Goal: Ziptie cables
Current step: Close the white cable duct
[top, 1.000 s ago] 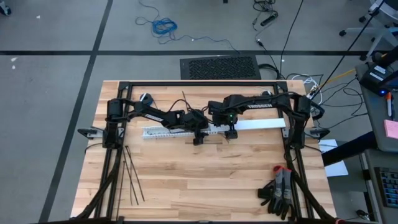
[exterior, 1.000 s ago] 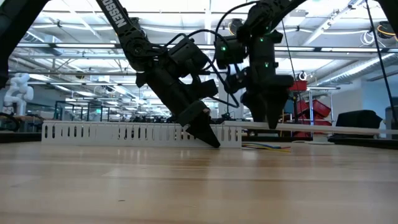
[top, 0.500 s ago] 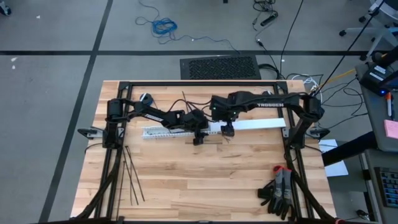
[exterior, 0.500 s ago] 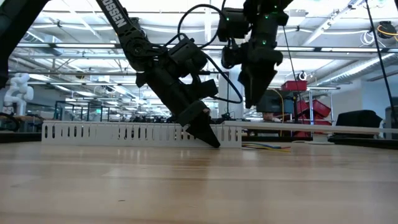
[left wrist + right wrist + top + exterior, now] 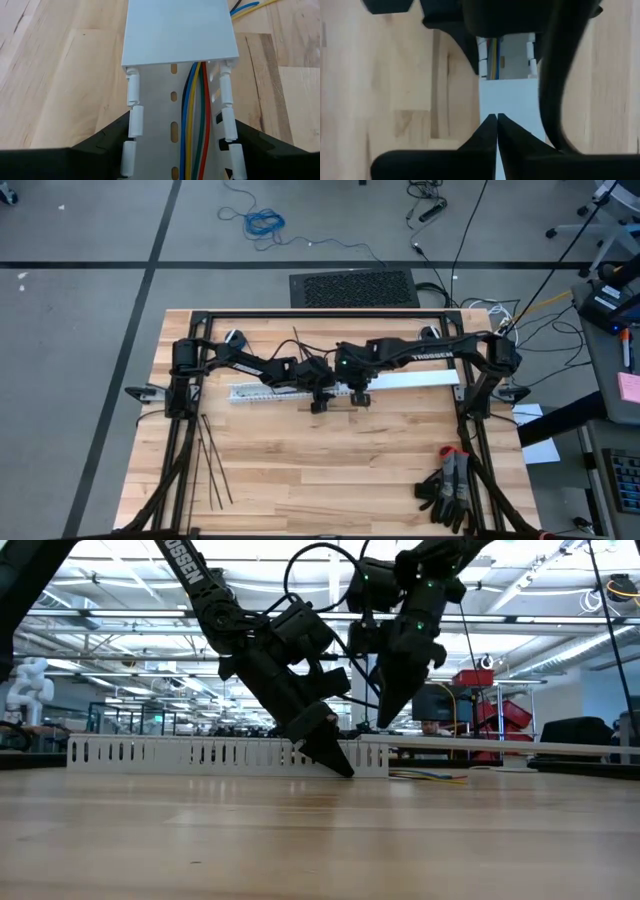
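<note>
Your left end effector [image 5: 338,765] sits low on the desk [image 5: 330,470] with its fingers [image 5: 100,145] spread on either side of the white slotted duct [image 5: 175,125], each one against an outer wall, so it clasps the duct's open section. Inside that section you can see the cables [image 5: 194,125] running lengthwise along the channel and passing under the duct's flat cover [image 5: 180,32]. A few more wire ends lie on the desk beyond the cover. Your right end effector [image 5: 497,131] hangs above the covered part of the duct, just beside the left one, its two fingers pressed together and holding nothing. The zipties [image 5: 212,463] lie well apart, near the desk's front left corner.
</note>
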Controlling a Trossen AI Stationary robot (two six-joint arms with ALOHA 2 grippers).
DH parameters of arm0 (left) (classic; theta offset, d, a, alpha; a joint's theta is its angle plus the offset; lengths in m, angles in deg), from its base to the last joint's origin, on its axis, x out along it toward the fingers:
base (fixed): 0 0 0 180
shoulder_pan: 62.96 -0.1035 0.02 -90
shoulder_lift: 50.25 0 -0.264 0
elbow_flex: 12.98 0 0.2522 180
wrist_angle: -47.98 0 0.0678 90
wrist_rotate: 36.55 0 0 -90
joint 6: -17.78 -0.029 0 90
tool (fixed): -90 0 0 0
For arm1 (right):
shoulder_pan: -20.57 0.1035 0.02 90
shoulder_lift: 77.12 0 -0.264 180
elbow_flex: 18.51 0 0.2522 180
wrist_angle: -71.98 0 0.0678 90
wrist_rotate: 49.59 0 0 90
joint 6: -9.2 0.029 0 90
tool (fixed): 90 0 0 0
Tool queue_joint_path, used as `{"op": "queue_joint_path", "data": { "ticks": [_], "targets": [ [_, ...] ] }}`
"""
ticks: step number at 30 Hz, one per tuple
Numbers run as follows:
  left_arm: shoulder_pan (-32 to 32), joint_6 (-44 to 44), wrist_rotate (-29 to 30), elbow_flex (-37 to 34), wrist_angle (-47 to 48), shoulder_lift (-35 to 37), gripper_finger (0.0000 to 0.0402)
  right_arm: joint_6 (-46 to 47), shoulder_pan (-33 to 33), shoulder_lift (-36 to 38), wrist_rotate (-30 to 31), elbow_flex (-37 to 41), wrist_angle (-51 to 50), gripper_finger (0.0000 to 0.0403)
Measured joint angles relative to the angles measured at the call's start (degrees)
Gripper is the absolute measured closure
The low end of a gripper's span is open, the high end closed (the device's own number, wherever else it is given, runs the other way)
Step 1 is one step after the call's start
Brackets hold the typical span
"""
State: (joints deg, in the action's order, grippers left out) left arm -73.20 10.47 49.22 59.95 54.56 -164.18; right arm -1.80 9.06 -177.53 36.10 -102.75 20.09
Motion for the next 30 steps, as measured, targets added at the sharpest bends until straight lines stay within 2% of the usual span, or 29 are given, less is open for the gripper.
{"op": "queue_joint_path", "data": {
  "ticks": [10,15,24,30],
  "targets": [
    [0.1,-0.2,-0.3,-0.1,-0.8,0.0,0.0162,-0.1,-0.2,-2.3,-0.2,4.5,10.3,0.0403],
    [0.3,-0.4,-0.3,-0.2,-0.5,1.3,0.0143,-0.6,-0.2,-4.0,-0.4,4.5,11.5,0.0403],
    [0.5,-2.3,0.0,-0.3,7.8,7.1,0.0128,-0.7,-0.6,-4.4,-0.6,4.6,13.5,0.0403],
    [0.7,-2.5,0.3,0.2,17.8,12.7,0.0127,-0.7,-1.0,-4.5,-0.6,4.6,13.9,0.0403]
  ]
}}
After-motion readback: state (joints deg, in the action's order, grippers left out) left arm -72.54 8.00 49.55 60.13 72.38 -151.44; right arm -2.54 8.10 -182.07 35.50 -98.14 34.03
